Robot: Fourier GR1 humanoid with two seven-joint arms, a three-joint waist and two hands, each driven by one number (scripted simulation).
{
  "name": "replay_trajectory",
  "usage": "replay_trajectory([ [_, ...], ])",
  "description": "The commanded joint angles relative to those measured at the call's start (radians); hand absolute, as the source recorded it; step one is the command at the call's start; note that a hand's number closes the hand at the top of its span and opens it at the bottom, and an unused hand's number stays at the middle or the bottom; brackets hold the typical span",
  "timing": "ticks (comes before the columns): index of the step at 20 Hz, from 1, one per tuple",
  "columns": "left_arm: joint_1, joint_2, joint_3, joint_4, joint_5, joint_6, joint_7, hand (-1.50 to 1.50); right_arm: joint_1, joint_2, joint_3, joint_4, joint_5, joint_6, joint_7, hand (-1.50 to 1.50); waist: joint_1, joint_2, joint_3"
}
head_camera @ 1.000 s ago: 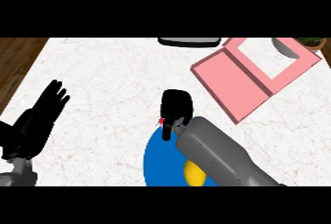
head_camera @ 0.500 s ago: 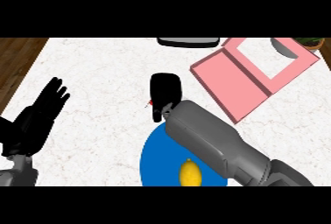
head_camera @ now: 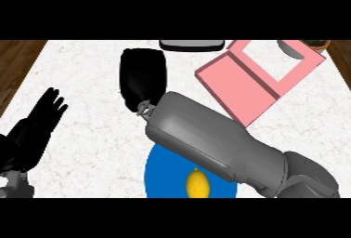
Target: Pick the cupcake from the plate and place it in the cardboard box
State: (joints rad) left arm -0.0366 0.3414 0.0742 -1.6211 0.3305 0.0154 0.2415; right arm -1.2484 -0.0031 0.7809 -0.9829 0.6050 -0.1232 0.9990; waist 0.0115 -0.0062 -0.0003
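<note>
Right hand [head_camera: 142,79]: positioned over the far-centre area of the counter [head_camera: 82,79], seen from its back as a compact black shape. Whether it is closed round anything or open cannot be told from this view. Its grey forearm [head_camera: 219,144] runs from the near right corner diagonally toward the far left and covers the far part of the plate [head_camera: 163,179].

Cupcake: not visible anywhere in the view. Its location cannot be told, and the underside of the right hand is hidden.

Plate: blue, round, at the near centre edge of the view, nearer than the right hand and apart from it. A yellow lemon-shaped item [head_camera: 198,184] lies on the plate, just beside the forearm.

Cardboard box [head_camera: 240,88]: pink, open, at the far right of the counter, to the right of the right hand and not touching it. Its flap lies flat toward the near left.

Left hand [head_camera: 34,135]: at the near left edge, spread, fingers straight and pointing away, resting.

A dark object with a pale top [head_camera: 192,45] sits at the far edge, beyond the right hand.
</note>
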Motion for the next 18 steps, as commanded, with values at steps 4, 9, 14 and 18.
replay_trajectory([
  [4,0.039,0.002,0.007,-0.043,-0.003,-0.007,0.007,0.00,-0.095,-0.066,-0.109,-0.036,0.139,-0.020,0.159,1.50,-0.008,0.000,0.000],
  [9,0.008,-0.008,0.032,0.028,0.007,-0.019,-0.017,0.00,-0.060,-0.118,-0.168,-0.073,0.204,-0.008,0.186,1.50,-0.016,0.003,0.000],
  [14,0.018,-0.032,-0.010,-0.031,-0.053,0.027,0.017,0.00,0.010,-0.182,-0.226,-0.128,0.221,0.069,0.136,1.50,-0.017,0.002,0.001],
  [18,-0.046,-0.016,0.028,0.015,-0.030,0.011,0.027,0.00,0.009,-0.199,-0.271,-0.061,0.239,0.095,0.057,1.50,-0.011,0.008,0.000],
])
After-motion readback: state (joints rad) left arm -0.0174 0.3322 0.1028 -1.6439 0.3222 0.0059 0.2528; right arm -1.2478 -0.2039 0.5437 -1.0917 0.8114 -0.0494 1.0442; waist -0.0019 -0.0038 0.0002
